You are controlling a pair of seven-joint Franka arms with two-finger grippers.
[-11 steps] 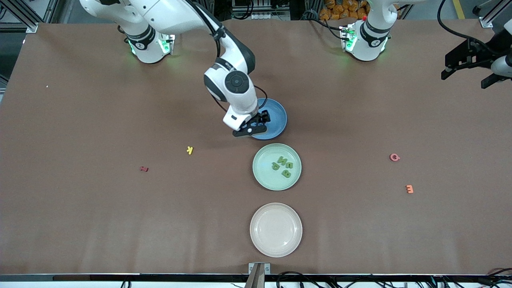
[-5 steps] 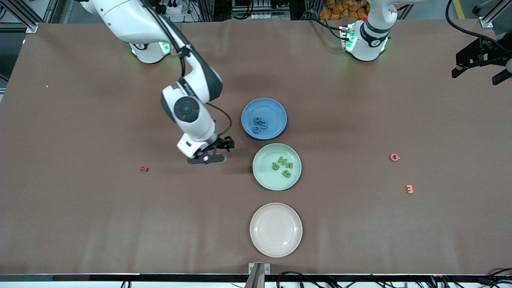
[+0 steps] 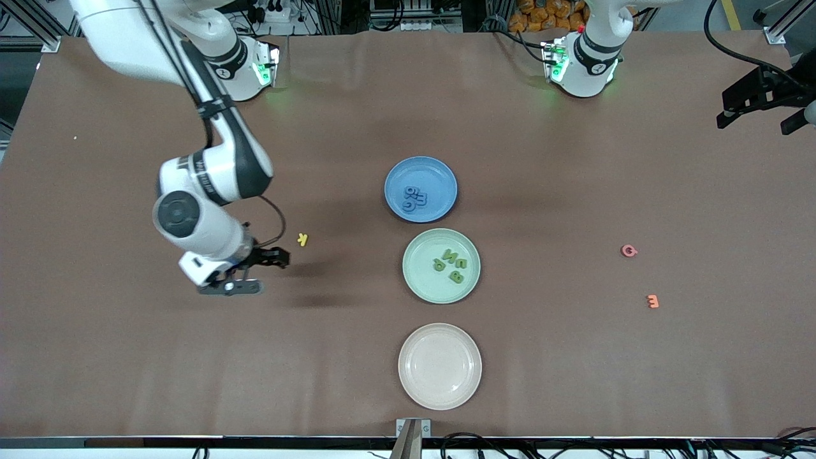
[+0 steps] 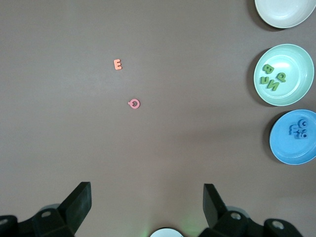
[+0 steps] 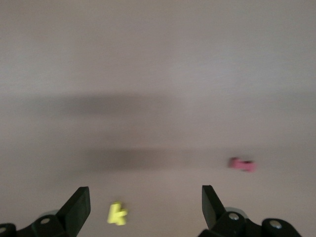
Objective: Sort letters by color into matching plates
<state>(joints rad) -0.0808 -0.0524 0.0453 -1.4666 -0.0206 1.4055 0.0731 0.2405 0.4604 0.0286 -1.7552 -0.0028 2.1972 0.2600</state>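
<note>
My right gripper (image 3: 271,258) hangs open and empty over bare table beside a yellow letter (image 3: 303,240). In the right wrist view the yellow letter (image 5: 117,214) lies low between the fingers, close to one fingertip (image 5: 79,205), and a reddish letter (image 5: 242,164) lies farther off. The blue plate (image 3: 441,178) holds blue letters (image 3: 414,196). Green letters (image 3: 451,264) lie in the mint plate (image 3: 422,282). The beige plate (image 3: 440,382) is empty. A pink letter (image 3: 629,251) and an orange letter (image 3: 652,301) lie toward the left arm's end. My left gripper (image 4: 147,197) waits open, high above the table.
The three plates stand in a row down the table's middle, the beige one nearest the front camera. The left wrist view shows the orange letter (image 4: 117,64), the pink letter (image 4: 134,103) and all three plates from above.
The right arm swung from over the blue plate toward its own end of the table, uncovering the blue letters and now hiding the reddish letter in the front view. The left arm barely shifted.
</note>
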